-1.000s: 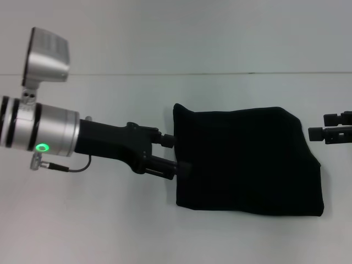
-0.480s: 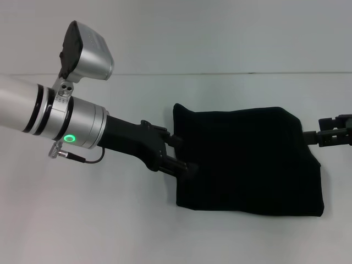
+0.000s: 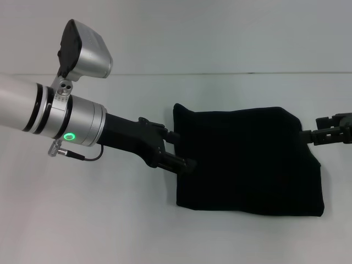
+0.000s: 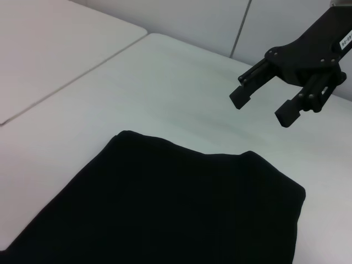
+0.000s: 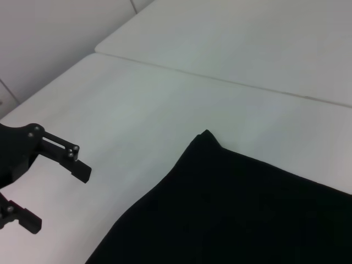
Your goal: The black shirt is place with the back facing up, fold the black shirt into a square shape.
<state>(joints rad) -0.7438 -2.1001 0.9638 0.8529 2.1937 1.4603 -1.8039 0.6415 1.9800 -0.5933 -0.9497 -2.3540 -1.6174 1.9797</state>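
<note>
Lying folded into a rough rectangle on the white tabletop (image 3: 110, 220): large matte black fabric shirt (image 3: 247, 159); hovering at the shirt's left edge, black left gripper (image 3: 181, 151) on a silver-and-black arm, fingers (image 5: 77, 162) spread apart and clamped on nothing; poised just off the shirt's right edge, black right gripper (image 3: 316, 135), fingers (image 4: 240, 98) likewise apart, holding nothing.

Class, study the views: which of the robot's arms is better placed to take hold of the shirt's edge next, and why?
Probably the left. The left gripper, open, sits against the black shirt's left edge; the right gripper, open, hangs just beyond its right edge.
</note>
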